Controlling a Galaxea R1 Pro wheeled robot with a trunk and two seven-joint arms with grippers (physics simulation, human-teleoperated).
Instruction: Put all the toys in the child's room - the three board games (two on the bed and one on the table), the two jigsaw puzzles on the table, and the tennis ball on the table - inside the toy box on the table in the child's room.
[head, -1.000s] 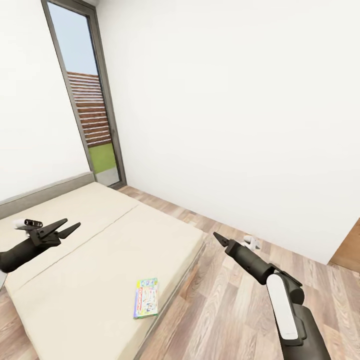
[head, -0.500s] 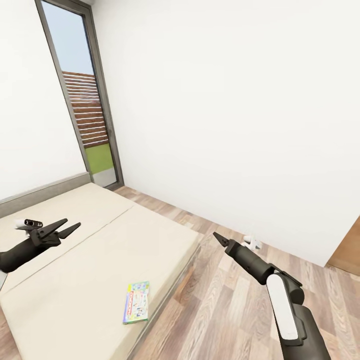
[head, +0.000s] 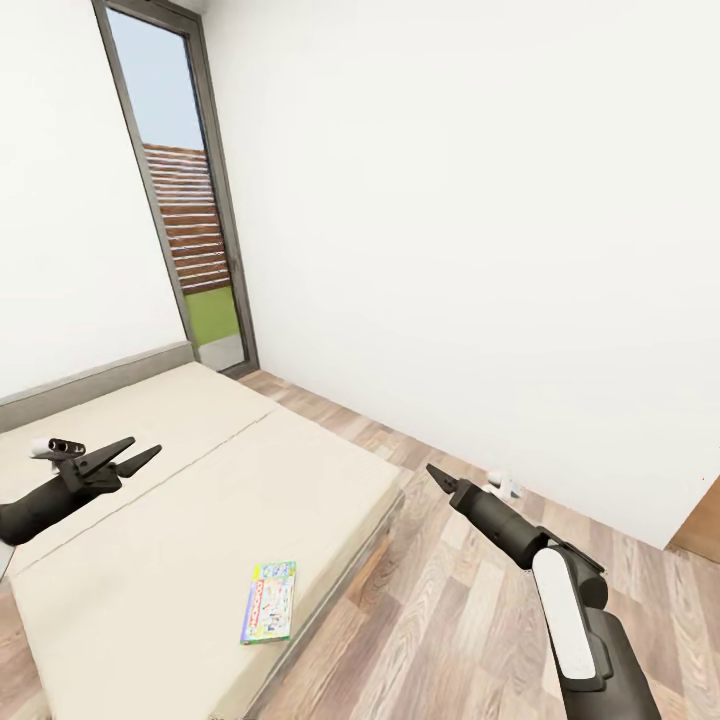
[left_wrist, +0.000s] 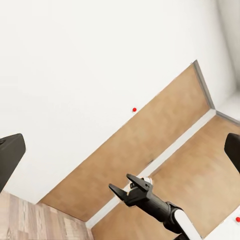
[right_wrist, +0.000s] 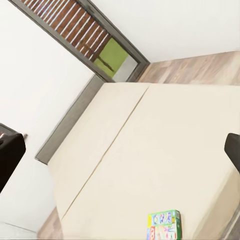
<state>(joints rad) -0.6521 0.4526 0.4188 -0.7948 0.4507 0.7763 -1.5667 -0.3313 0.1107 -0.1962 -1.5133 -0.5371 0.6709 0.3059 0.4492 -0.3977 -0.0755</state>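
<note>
Dark grey arms, the right arm with a white panel, end in pointed black fingers.

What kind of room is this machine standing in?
Most likely a bedroom: a large low bed with a plain cream-beige cover, a wood-plank floor, and a thin pale green board game box lying on the bed.

Low cream-beige bed on wood-plank floor, one pale green board game flat near its edge.
</note>
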